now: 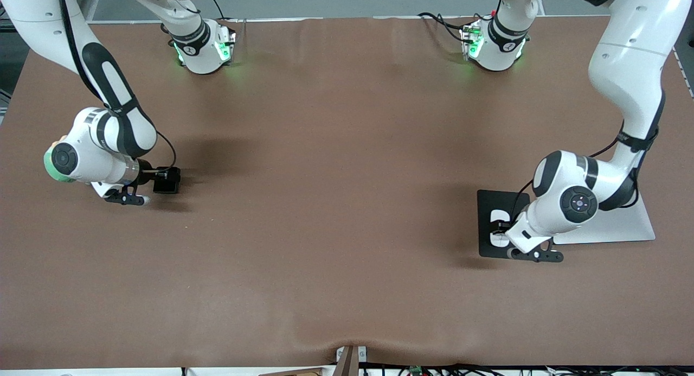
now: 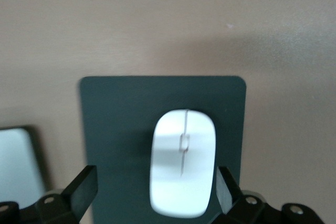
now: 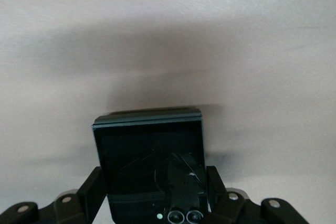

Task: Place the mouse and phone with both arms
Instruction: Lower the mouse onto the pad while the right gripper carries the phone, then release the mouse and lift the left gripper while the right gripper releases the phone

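Two Franka arms work at either end of a brown tabletop [image 1: 336,229], each low over its own item. At the left arm's end, the left end effector [image 2: 156,184] hangs over a dark mouse pad [image 2: 115,124] with its fingers spread wide; the white mouse [image 2: 183,161] lies flat on the pad between them, one finger well clear of it and the other just beside its edge, so it appears set down rather than held. A pale flat panel [image 1: 623,224] lies beside the pad. At the right arm's end, the right end effector [image 3: 153,190] has its fingers closed against the two sides of the black phone [image 3: 149,166], which looks gripped; whether it is touching the tabletop cannot be told. By this evidence the mouse half looks done or nearly so, with the phone's placement and release still to come.
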You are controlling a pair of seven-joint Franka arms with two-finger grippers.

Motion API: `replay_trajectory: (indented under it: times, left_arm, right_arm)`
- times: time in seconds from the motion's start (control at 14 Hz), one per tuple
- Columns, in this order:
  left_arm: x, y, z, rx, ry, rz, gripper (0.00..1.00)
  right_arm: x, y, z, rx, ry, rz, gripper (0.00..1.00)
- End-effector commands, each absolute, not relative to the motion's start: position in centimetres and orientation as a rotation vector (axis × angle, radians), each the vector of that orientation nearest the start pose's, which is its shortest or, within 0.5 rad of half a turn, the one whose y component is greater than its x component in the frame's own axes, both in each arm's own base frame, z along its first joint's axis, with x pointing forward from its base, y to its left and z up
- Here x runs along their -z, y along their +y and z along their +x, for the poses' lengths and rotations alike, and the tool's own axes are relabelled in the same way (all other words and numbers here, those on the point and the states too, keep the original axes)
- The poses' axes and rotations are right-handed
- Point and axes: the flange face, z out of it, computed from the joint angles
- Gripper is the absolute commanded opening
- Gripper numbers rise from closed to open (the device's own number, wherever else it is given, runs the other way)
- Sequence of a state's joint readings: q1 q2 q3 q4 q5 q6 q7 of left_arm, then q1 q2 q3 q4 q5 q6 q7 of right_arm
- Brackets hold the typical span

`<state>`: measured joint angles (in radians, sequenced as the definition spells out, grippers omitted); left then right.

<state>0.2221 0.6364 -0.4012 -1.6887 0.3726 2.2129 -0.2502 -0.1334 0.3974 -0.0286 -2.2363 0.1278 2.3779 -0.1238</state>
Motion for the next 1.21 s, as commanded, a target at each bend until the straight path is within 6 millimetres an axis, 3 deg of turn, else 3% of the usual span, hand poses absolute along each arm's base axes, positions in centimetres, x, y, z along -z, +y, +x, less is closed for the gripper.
replay_trajectory:
  times: [0.0,0.07,0.21,0.5,0.64,0.86,1.0,1.14]
  left_arm:
    - [-31.0,-7.7,65.8,-0.018,0.177,-3.001,1.00]
    - [-33.0,-7.5,65.6,-0.012,0.162,-2.991,1.00]
    - [-36.8,-7.3,64.8,-0.008,0.144,-2.958,1.00]
    - [-45.2,-8.9,62.5,-0.022,0.067,-3.003,1.00]
    - [-48.4,-9.0,61.2,-0.046,0.032,-3.020,1.00]
    - [-52.8,-9.4,59.0,-0.049,0.051,-3.051,1.00]
    - [-54.5,-9.0,58.3,-0.061,0.059,-3.086,1.00]
    - [-56.1,-8.8,57.9,-0.027,0.049,-3.084,1.00]
  right_arm:
    - [-16.2,-8.5,50.3,-0.392,0.210,-3.007,0.17]
    - [-15.6,-9.2,50.1,-0.411,0.229,-3.000,0.37]
    - [-15.6,-9.2,50.2,-0.419,0.210,-2.996,1.00]
    - [-16.6,-9.4,51.4,-0.349,-0.132,-2.983,1.00]
    - [-19.7,-10.1,54.5,-0.291,-0.160,-2.989,1.00]
    - [-26.5,-10.8,58.5,-0.499,-0.186,-2.906,1.00]
    - [-30.7,-11.7,61.2,-0.546,-0.253,-2.946,1.00]
    - [-34.4,-11.6,63.2,-0.457,-0.271,-2.990,1.00]
